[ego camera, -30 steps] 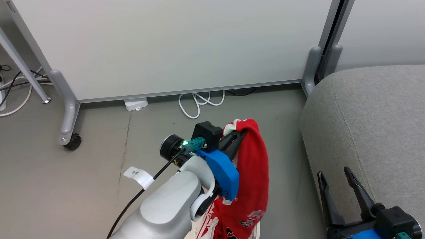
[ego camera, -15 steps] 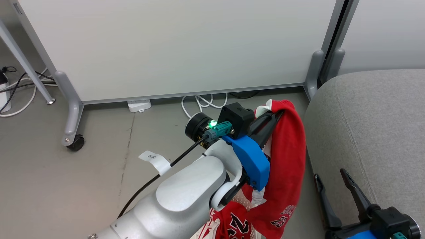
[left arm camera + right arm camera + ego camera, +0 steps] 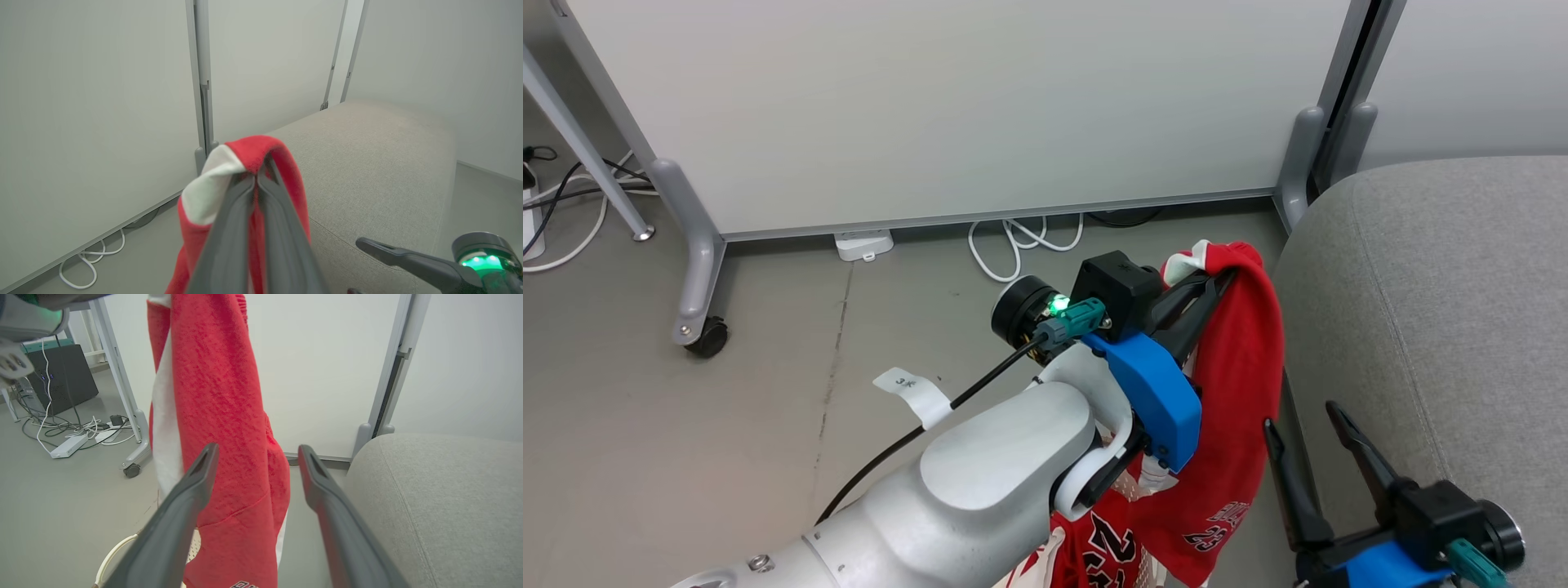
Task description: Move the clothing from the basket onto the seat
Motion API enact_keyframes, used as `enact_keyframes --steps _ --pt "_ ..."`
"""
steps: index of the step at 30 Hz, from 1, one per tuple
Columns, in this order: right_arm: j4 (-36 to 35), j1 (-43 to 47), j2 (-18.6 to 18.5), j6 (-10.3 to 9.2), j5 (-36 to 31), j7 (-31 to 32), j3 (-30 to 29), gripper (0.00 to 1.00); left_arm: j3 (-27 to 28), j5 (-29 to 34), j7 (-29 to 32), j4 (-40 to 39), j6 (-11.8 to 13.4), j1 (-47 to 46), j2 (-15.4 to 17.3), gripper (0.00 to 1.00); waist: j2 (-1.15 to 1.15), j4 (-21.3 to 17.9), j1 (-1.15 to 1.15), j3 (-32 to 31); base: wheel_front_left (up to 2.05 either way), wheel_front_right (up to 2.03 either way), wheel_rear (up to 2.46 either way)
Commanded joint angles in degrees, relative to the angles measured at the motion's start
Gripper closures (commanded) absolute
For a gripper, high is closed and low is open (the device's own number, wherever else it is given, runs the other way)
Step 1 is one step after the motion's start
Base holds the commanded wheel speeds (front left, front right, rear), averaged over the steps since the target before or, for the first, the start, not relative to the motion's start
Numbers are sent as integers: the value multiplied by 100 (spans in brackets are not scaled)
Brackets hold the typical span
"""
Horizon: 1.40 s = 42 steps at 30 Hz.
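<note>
A red jersey (image 3: pixel 1245 367) is pinched and held up by the left gripper (image 3: pixel 1213 286) beside the seat's (image 3: pixel 1445 286) left edge, and the right gripper (image 3: pixel 1298 415) is spread wide.

Bright, even, diffuse indoor light; faint soft shadows on floor (image 3: pixel 686 457). Head view sharp. Wrist views: near fingers (image 3: pixel 229 228) soft-focus, uprights lean at edges.

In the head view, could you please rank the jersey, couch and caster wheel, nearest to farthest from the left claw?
1. jersey: held in the left claw.
2. couch: just right of it.
3. caster wheel: far to the left.
</note>
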Motion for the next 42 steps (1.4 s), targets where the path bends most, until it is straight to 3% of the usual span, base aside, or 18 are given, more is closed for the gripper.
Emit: enact_keyframes --steps 1,14,33,34,35,36,42 --pt "76 -134 -13 3 -36 70 44 0 -36 -51 -47 3 37 -118 2 100 -1 13 0 18 0 0 0" --pt "1294 -1268 -15 3 -149 585 184 0 -358 -323 -177 -32 88 -335 1 100 -1 70 0 121 0 0 0" --pt "2158 -2103 -397 3 629 338 1084 0 -479 -238 -111 -115 -21 -355 0 100 -1 131 0 104 0 0 0" --pt "2192 -2121 -395 3 652 310 1114 18 -481 -236 -116 -112 -19 -359 1 100 -1 129 0 102 0 0 0" --pt "2218 -2135 -392 3 673 284 1119 73 -481 -236 -122 -106 -18 -360 0 100 -1 126 0 98 0 0 0" --pt "2249 -2151 -386 3 680 243 1111 100 -482 -233 -126 -99 -16 -362 0 100 -1 123 0 94 0 0 0" --pt "2405 -2189 -347 3 705 163 1094 100 -484 -222 -105 -61 -13 -340 0 100 -1 115 0 55 0 0 0"
